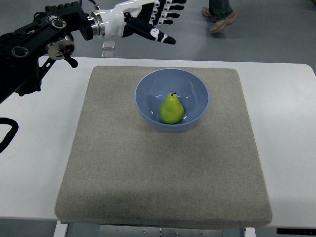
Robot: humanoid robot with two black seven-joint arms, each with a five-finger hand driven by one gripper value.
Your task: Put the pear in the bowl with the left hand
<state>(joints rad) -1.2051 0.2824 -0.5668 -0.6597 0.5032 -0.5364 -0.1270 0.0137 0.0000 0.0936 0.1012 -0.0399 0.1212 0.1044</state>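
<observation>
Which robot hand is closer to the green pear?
Left. The left hand hangs open above the table's far edge, up and left of the pear, which sits in the blue bowl. The right hand is not in view.

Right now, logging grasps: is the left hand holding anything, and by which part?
Nothing. The left hand is open above the table's far edge; the pear sits in the bowl.
</observation>
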